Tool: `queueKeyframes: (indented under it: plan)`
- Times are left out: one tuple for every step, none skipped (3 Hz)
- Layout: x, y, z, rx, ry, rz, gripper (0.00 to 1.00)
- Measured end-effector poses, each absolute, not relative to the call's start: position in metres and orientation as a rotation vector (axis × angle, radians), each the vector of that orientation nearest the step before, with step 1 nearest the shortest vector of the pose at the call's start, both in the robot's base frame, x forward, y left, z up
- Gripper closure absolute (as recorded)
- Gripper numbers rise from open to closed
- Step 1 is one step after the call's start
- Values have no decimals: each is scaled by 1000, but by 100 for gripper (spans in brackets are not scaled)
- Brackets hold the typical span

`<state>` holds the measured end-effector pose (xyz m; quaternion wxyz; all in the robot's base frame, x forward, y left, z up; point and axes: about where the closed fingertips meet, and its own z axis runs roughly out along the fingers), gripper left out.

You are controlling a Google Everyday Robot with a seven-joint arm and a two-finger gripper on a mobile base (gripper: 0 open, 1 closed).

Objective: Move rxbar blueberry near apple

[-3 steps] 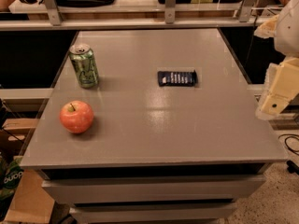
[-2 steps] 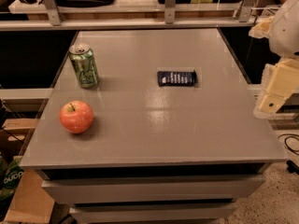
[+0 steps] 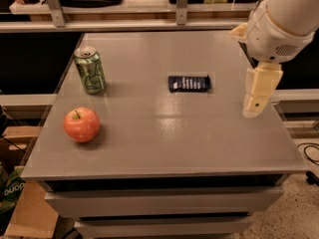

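Moving bar to apple: not begun, by my read; every step is left.
Bar: lies flat mid-table, long side across the view, well apart from apple.
Apple: near the front edge of table, view-left; can stands behind it.
My gripper: hangs over the table's view-right side, beside the bar, not touching it.
Gripper state: it stands fully open; it carries no bar.
Bar look: dark navy wrapper, small white lettering, thin and narrow.
To do: reach, grasp, carry across, set down by apple.
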<state>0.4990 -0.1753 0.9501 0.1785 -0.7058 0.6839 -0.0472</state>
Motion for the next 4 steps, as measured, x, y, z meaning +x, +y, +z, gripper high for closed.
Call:
queueKeyframes:
  plan:
    - [521, -163, 940, -2061, 1886, -134, 0]
    - [543, -157, 929, -2099, 1874, -132, 0]
    - [561, -153, 921, -2122, 1873, -131, 0]
    - [574, -144, 910, -2160, 1870, -132, 0]
